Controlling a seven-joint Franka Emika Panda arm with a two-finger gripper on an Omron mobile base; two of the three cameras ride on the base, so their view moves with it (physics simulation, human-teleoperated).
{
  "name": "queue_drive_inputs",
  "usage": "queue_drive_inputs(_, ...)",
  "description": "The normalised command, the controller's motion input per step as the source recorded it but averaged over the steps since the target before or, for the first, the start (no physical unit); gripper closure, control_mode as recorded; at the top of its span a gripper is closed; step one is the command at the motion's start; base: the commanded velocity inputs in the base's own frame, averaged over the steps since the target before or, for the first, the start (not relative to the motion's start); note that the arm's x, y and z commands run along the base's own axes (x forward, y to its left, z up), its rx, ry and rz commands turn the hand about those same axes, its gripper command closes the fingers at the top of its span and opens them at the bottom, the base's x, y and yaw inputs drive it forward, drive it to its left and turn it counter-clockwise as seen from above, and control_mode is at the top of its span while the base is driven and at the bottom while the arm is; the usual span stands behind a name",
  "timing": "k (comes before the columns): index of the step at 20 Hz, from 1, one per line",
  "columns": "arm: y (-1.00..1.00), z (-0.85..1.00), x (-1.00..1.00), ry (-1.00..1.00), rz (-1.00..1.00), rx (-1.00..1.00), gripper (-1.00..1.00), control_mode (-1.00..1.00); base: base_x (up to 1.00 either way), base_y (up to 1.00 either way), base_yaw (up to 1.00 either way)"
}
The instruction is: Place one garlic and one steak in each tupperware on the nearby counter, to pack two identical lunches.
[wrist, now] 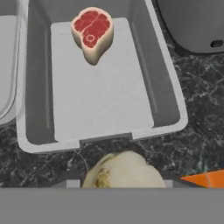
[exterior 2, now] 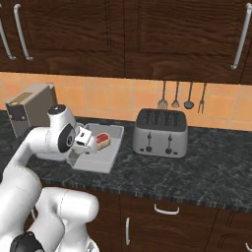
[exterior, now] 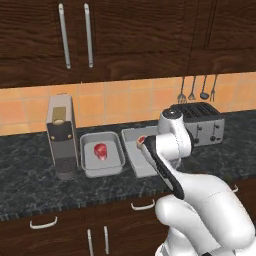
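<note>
Two shallow rectangular light-grey tupperware containers sit side by side on the dark speckled stone counter (exterior: 30, 180), in the middle of the left base view. The left tupperware (exterior: 102, 167) holds a deep red rounded steak chunk (exterior: 101, 150). The right tupperware (wrist: 35, 109) fills the upper half of the hand view; a pinkish-red steak with a pale beige fat rim (wrist: 92, 31) lies on its floor near the far end, toward the top of that frame. In the right base view the same steak shows at centre left, just past the white wrist.

The two-finger gripper (wrist: 120, 183) hangs at the bottom centre of the hand view, over the counter just outside the near rim of the right tupperware. A pale cream rounded garlic bulb (wrist: 122, 173) sits right at the fingertips, apparently pinched between partly closed jaws, though the fingers themselves are mostly hidden behind it.

A silver four-slot toaster (exterior 2: 161, 131) stands to the right of the containers, and a tall grey coffee machine (exterior: 61, 135) stands at their left.
</note>
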Motion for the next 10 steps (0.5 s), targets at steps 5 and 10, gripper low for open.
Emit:
queue_drive_inputs(5, 0.01, -0.47, 0.76, 0.18, 0.00, 0.07, 1.00, -1.00, 0.00, 0.00, 0.00)
queue_drive_inputs(10, 0.00, -0.42, 0.77, 0.15, 0.00, 0.02, 1.00, -1.00, 0.00, 0.00, 0.00)
